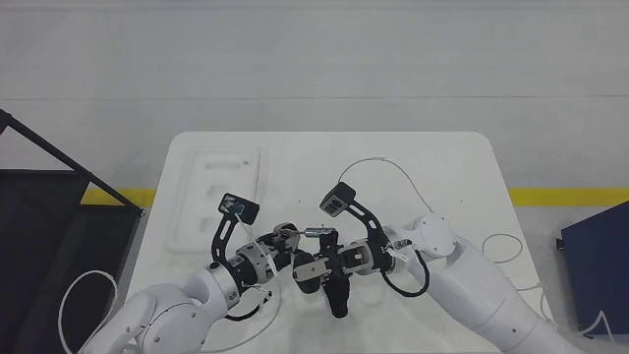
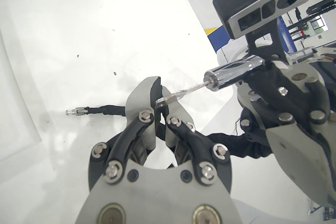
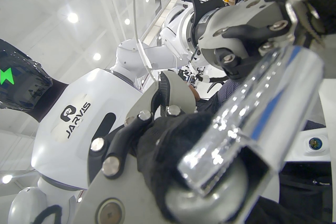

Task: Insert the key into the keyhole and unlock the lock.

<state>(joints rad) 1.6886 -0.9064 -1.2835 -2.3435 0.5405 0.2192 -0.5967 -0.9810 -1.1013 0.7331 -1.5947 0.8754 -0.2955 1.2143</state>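
White table (image 1: 432,177) with a shallow white tray (image 1: 177,226) toward its left side. Both arms meet over the middle of the table, just right of the tray. Right hand (image 2: 273,78) is clamped on the black sleeve next to the lock (image 2: 231,72), a shiny chrome cylinder held in the air with its face turned toward the other arm. The lock's black cable (image 2: 105,110) trails down to the table, its metal end pin (image 2: 74,112) lying loose there. Left hand (image 2: 160,101) is pinched nearly closed on the flat head of the key (image 2: 183,92), gripping only at the very fingertips. The blade points straight at the keyhole (image 2: 208,82), with its tip at the mouth or just inside; how deep, cannot tell. Most of the blade is still outside, so insertion looks barely started and the turn is not yet done. Risks: the grip on the key head is thin, so a push slightly off the lock's line could pivot the key between the pads or make it slip out and drop. A tilted blade could jam or bend at the mouth. The chrome body is held only by its sleeve, so a twist may spin the lock in the right hand rather than turn the core. Neither part is braced on the table, so any drift in either arm spoils alignment.
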